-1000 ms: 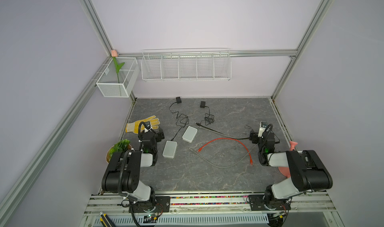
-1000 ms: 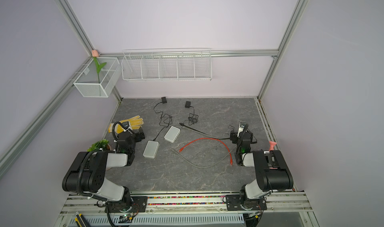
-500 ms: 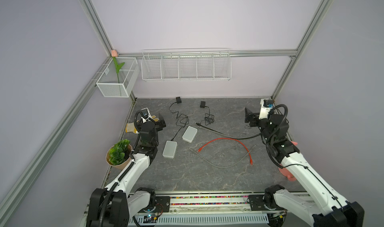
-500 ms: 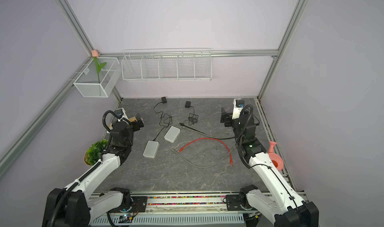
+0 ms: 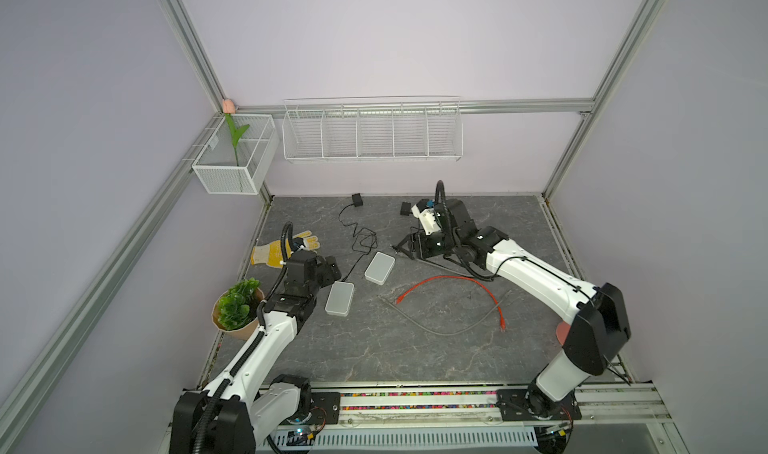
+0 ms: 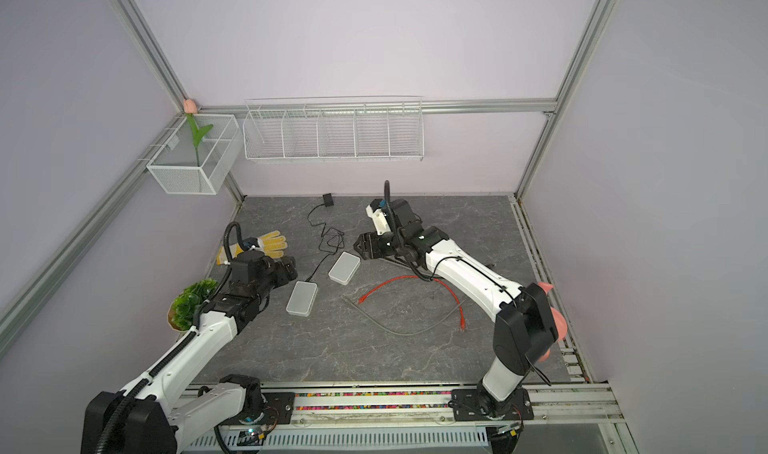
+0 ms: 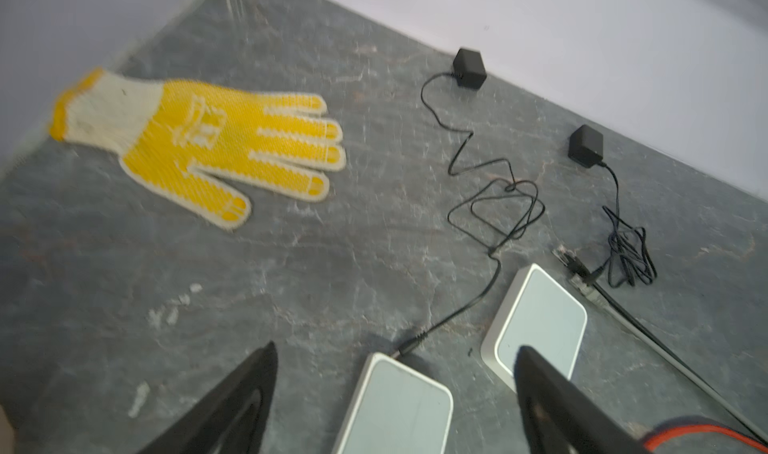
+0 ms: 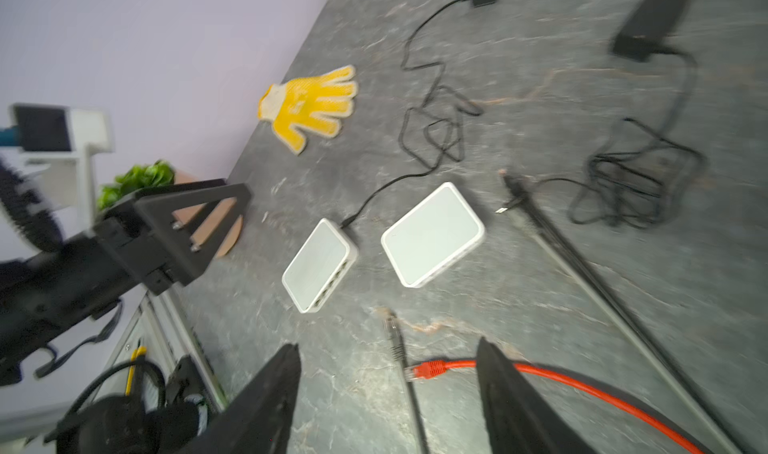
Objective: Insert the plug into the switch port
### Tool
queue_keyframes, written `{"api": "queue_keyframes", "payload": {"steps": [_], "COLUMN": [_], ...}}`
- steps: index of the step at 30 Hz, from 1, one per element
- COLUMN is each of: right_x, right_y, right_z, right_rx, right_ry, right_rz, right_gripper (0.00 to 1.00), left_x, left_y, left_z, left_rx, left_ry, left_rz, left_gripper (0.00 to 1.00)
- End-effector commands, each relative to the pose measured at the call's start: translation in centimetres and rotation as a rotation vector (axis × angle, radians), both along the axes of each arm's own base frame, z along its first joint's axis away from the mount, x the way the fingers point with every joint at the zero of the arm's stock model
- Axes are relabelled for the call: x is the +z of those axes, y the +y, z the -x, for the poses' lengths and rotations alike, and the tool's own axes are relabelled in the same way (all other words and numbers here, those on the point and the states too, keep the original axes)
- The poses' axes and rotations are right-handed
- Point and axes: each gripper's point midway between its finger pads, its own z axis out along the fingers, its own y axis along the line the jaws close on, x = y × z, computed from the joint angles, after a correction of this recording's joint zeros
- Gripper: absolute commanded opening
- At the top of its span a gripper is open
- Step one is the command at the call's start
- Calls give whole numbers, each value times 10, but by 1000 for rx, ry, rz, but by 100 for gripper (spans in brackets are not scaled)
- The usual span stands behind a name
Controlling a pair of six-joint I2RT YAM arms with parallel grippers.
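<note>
Barely started tbh. The plug (image 8: pixel 424 369) on the red cable (image 5: pixel 449 278) lies loose near the switch (image 8: pixel 320 265), not in any port. The left gripper (image 7: pixel 397 350) and right gripper (image 8: pixel 386 344) hover by the switch, jaws spread, holding nothing.

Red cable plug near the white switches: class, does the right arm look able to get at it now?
Probably yes: the right gripper is open, facing the red cable plug, which nothing covers, though a grey cable lies close beside it.

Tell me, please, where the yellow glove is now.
In both top views the yellow glove lies at the left edge of the table, behind the potted plant and just left of the left pincer.
</note>
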Motion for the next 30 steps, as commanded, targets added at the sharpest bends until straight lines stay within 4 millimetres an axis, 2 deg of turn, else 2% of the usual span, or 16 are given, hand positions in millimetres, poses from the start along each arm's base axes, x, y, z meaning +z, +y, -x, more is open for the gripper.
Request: {"api": "queue_keyframes", "payload": {"steps": [1,4,8,12,16,22,27,30], "right_x": [-16,-18,-7,-4,0,5,3,3], "right_y": [17,15,-3,-21,-35,-50,-56,-60], "right_z": [10,9,11,16,20,21,24,25], "right_rx": [20,-4,-42,-65,-80,-99,-97,-102], "right_ry": [109,115,67,66,53,32,34,33], "right_rz": [-20,-29,-14,-11,-16,-19,-26,-27], "right_gripper": [63,60,60,60,60,60,60,61], "left_x": [-6,-14,-23,-39,-57,-77,-89,-95], "left_y": [-25,-43,-61,-72,-80,-86,-81,-83], "left_z": [-5,-17,-34,-50,-58,-66,-71,-74], "left_rx": [-112,-208,-285,-324,-358,-382,-365,-374], "left_ry": [50,120,191,250,305,360,386,402], "left_rz": [57,64,82,91,58,32,-13,-22], "left_gripper": [83,77,76,72,63,63,63,57]}}
